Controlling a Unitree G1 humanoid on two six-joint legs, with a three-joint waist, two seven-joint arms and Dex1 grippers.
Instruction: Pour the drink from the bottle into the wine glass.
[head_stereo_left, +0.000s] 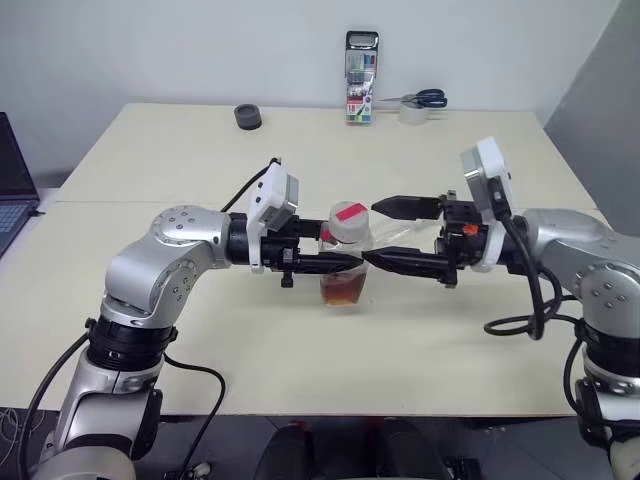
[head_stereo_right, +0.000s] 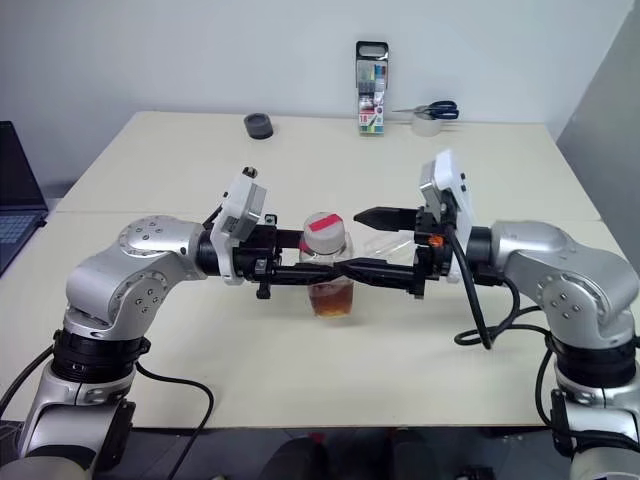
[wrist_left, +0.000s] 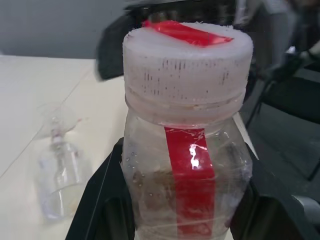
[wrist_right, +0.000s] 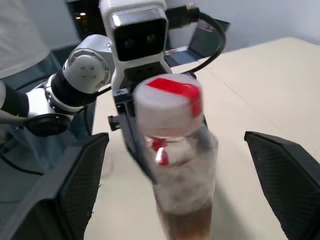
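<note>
My left gripper is shut on the body of the bottle and holds it upright over the middle of the table. The bottle is clear with a red label strip, and its red-topped cap is on. The tea-coloured drink fills its lower part. My right gripper faces it from the right, open. Its fingers stand wide apart, clear of the bottle. The wine glass seems to lie on its side on the table behind the grippers.
At the table's back edge stand a pen case, scissors and a tape roll. A small black round object sits at the back left. A laptop shows at the left edge.
</note>
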